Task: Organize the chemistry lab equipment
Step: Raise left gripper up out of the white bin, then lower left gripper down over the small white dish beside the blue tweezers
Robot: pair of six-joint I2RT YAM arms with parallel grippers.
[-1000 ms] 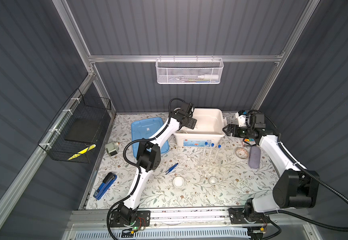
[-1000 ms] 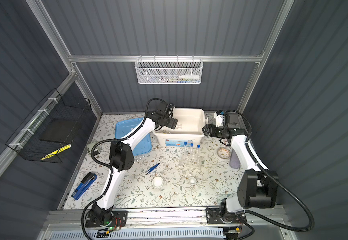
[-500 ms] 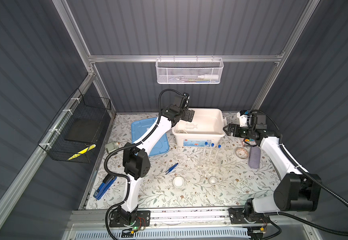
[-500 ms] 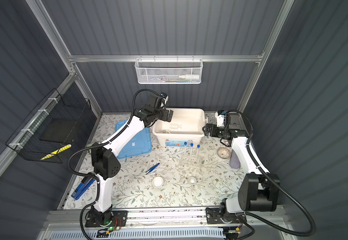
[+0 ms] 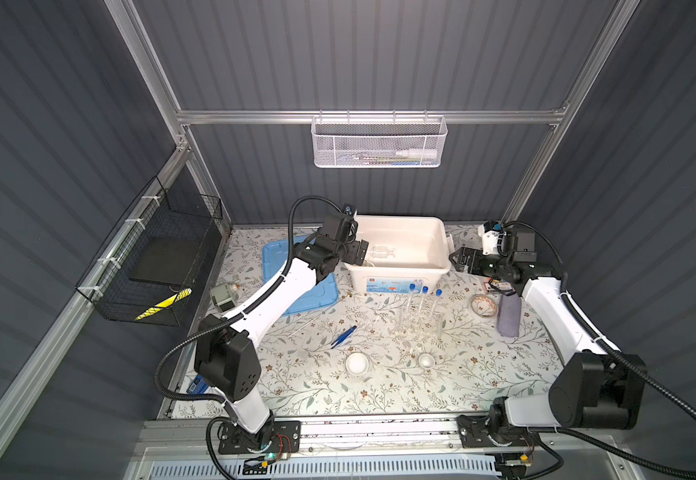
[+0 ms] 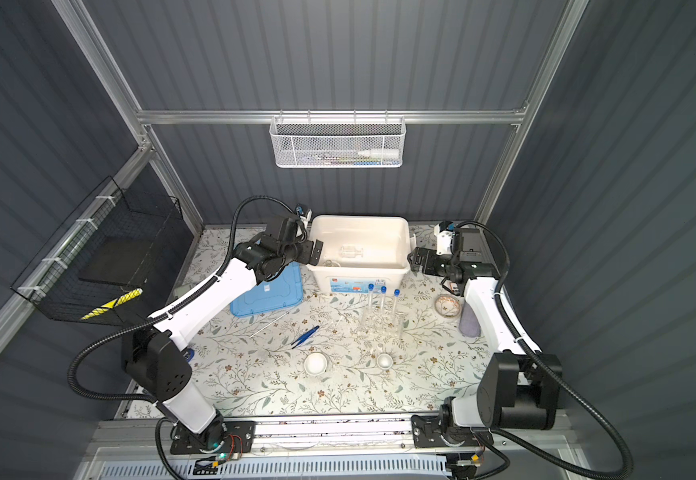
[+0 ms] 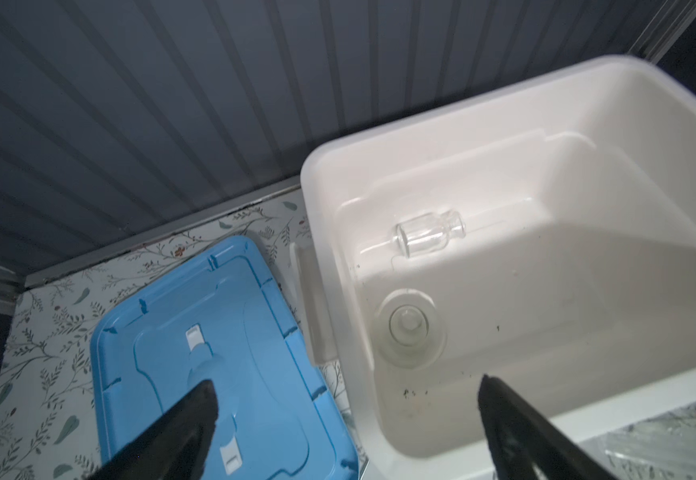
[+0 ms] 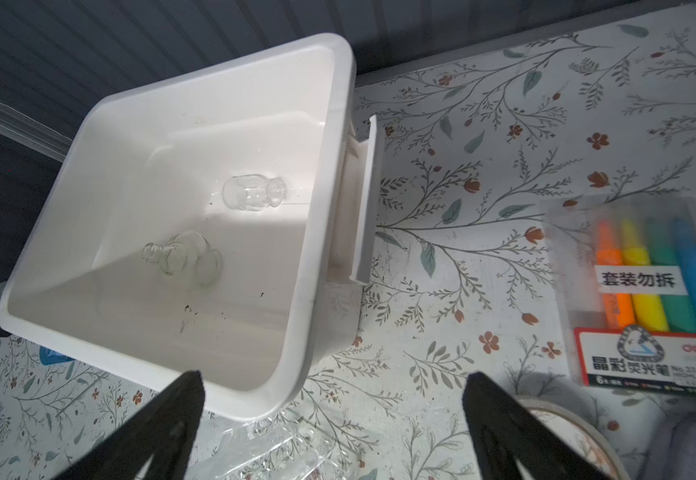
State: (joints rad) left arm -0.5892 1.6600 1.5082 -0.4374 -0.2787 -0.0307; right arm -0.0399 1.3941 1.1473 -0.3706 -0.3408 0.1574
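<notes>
Hovering at opposite ends of the white rectangular plastic tub (image 5: pixel 400 219), the left gripper (image 5: pixel 359 252) and right gripper (image 5: pixel 457 260) gape wide, empty; two small clear glass flasks (image 8: pixel 255 193) lie inside, clear blue-capped test tubes (image 5: pixel 423 300) racked in front.

The right pincer (image 8: pixel 334 376) hangs open and holds nothing, its two black fingers (image 8: pixel 163 432) spread wide across the near corner of a white bin (image 8: pixel 329 124) on the floral tabletop (image 8: pixel 483 166). Inside the bin, two small clear flasks sit apart from each other: one flask (image 8: pixel 255 192) lies on its side close to the wall that carries the bin's side latch (image 8: pixel 365 199), and a second flask (image 8: pixel 184 259) stands upright nearer the middle of the floor. Dark specks dot the bin floor. Beside the bin, well apart from it, lies a pack of highlighters (image 8: pixel 649 291) in orange, yellow, green and blue. The rim of a patterned dish (image 8: pixel 566 428) and a clear plastic item (image 8: pixel 271 449) are cut off by the frame edge.
</notes>
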